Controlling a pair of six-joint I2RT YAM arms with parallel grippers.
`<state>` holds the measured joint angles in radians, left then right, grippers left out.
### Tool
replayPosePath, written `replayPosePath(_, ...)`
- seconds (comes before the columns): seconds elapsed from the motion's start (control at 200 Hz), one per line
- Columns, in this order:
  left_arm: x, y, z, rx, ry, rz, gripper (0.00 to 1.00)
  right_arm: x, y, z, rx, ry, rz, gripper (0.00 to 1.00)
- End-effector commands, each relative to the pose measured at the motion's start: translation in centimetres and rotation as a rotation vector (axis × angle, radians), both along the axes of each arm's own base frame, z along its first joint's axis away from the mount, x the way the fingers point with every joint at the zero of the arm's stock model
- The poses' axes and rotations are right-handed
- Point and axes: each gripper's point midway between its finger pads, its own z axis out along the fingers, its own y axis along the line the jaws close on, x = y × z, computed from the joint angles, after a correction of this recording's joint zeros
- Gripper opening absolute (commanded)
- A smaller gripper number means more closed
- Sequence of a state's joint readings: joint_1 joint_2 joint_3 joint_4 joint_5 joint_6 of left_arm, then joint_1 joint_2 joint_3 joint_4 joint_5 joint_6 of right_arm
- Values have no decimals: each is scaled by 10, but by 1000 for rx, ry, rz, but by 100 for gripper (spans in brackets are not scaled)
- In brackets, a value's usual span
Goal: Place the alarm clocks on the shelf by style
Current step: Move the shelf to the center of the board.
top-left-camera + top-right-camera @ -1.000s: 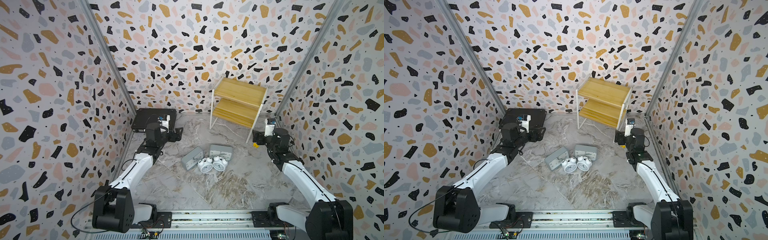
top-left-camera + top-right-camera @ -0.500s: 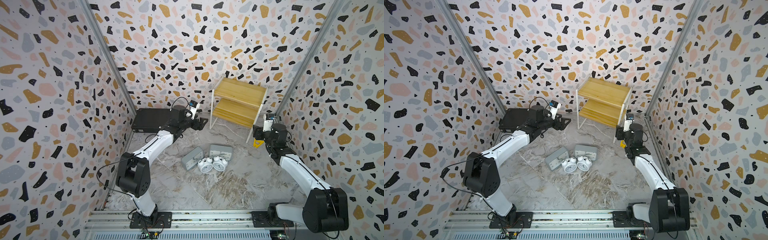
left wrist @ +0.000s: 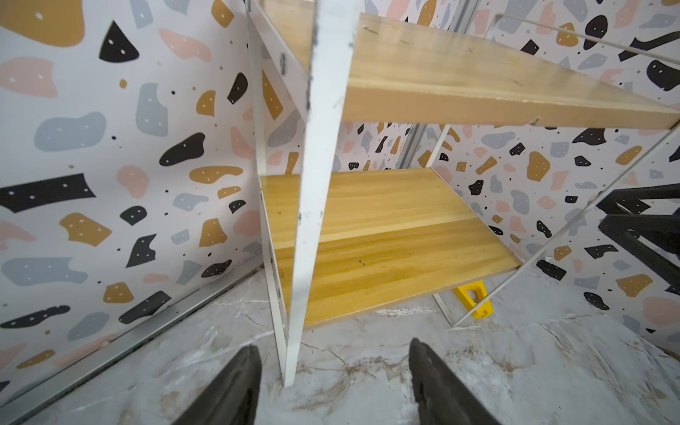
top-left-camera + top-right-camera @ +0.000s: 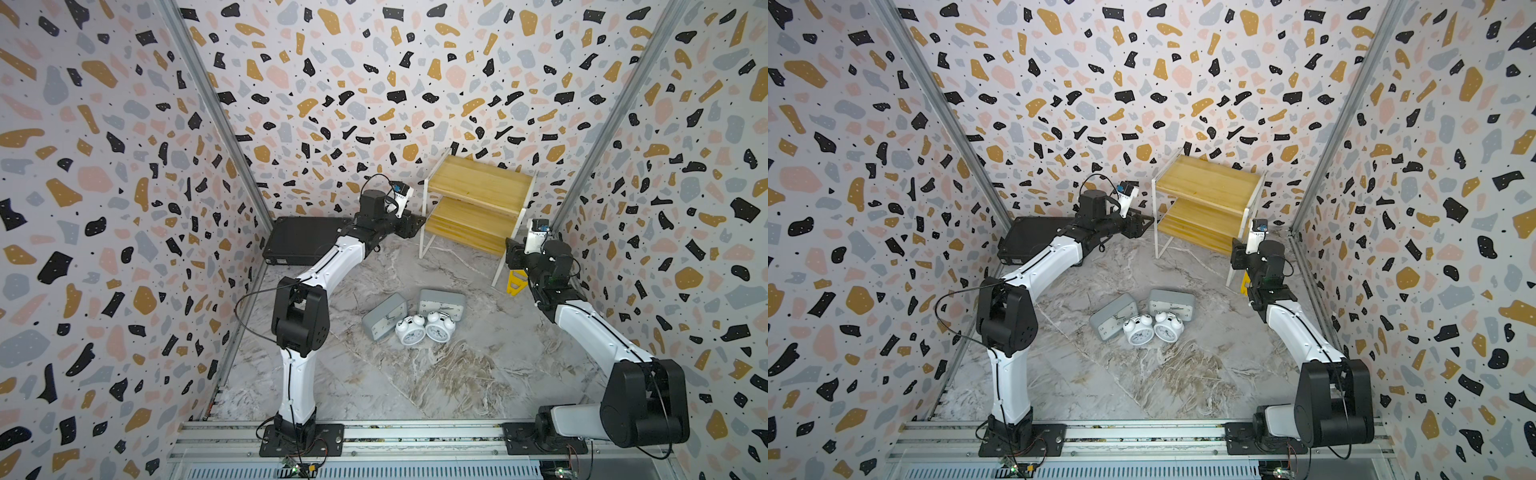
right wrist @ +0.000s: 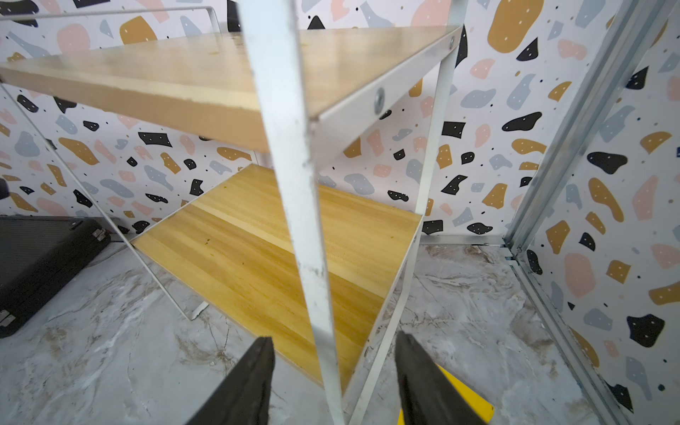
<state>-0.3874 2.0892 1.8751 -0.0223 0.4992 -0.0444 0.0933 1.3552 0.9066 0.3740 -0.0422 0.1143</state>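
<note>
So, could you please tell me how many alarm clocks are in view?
4, clustered centrally: two grey rectangular clocks behind, two white round twin-bell clocks in front. None seem hidden.

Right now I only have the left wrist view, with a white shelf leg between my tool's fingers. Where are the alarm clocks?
Observer: All four alarm clocks sit clustered on the marble floor, in front of the shelf, none on it.
Operator: How are they grouped?
Observer: The two grey clocks are nearer the shelf. The two round white clocks stand side by side just in front of them.
Operator: And the right tool?
Observer: The right tool straddles the shelf's other front leg, fingers open, with a gap on each side.
</note>
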Motion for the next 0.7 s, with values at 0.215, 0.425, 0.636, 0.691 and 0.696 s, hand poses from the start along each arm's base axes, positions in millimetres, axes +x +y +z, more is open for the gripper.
replayPosePath(0.215, 17, -19, 13, -49, -25, -63, 61, 12, 4, 36, 12, -96, 20, 45)
replayPosePath(0.425, 24, -27, 17, -66, -32, -86, 52, 19, 7, 37, 6, -97, 36, 36)
replayPosePath(0.636, 29, -33, 16, -77, -57, -105, 42, 25, 11, 33, 3, -91, 52, 25)
replayPosePath(0.691, 29, -35, 16, -76, -68, -112, 40, 26, 12, 33, 2, -89, 56, 20)
replayPosePath(0.696, 29, -35, 16, -77, -69, -113, 40, 27, 12, 33, 3, -89, 56, 20)
